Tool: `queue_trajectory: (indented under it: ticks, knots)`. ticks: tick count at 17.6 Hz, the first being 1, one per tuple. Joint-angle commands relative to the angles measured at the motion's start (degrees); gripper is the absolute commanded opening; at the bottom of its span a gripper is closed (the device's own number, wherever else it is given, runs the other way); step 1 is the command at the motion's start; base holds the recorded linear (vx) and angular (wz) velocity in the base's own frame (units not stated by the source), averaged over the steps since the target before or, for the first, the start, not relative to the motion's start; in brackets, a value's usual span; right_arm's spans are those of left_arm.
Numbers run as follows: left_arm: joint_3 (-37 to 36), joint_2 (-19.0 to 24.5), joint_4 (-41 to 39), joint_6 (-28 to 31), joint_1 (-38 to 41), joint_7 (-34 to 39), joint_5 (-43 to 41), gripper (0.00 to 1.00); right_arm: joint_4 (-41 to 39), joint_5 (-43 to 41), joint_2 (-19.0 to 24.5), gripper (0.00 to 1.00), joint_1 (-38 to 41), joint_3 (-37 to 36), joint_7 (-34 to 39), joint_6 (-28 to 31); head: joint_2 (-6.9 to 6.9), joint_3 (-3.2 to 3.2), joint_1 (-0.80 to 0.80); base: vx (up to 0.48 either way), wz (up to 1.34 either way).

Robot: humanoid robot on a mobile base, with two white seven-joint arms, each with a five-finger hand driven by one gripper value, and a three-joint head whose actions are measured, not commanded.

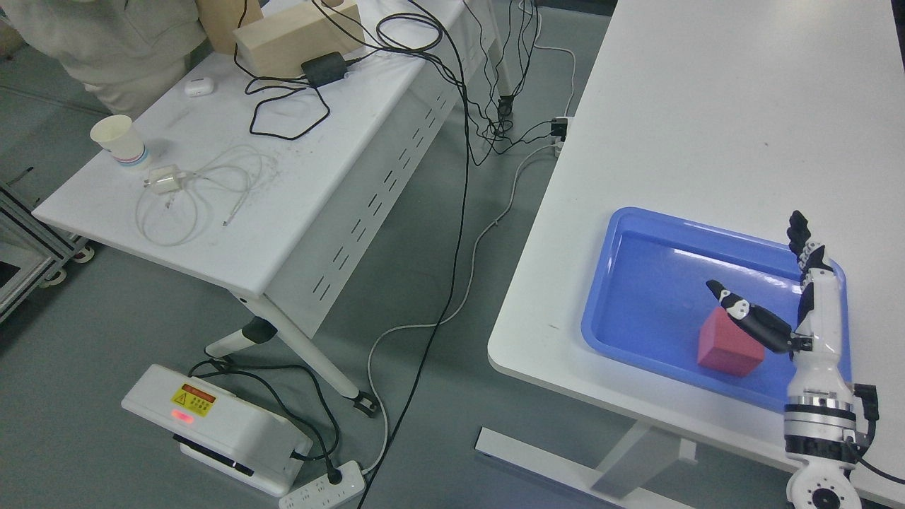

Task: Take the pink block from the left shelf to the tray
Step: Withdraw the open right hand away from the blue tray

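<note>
Pink block (730,344) sits inside blue tray (640,244) on white table (707,106), near tray's front edge. Robot's right hand (806,297) hovers over tray w/ fingers spread apart, thumb (749,317) just above block's top, gripping nothing. Across the aisle, 2nd table (304,177) holds paper cup (120,140), cables, wooden box (297,35); person stands behind it.

A block (730,344) lay in the near right part of a tray (622,283) set at the near edge of the right desk (707,106), while a cup (119,140) stood near the left edge of the left desk (297,198), a charger (164,179) just beside it.
</note>
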Motion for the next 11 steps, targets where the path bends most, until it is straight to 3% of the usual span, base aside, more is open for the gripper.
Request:
queue_trajectory:
  ticks: [1, 11]
  knots:
    - [0.0, 1.0, -1.0, 0.0, -1.3, 0.0, -0.1, 1.0, 0.0, -2.8, 0.1, 1.0, -0.1, -2.0, -0.2, 0.5, 0.0, 0.0, 0.0, 0.0, 0.0]
    - [0.0, 1.0, -1.0, 0.0, -1.3, 0.0, -0.1, 1.0, 0.0, -2.8, 0.5, 1.0, -0.2, -1.8, -0.1, 1.5, 0.0, 0.0, 0.0, 0.001, 0.0]
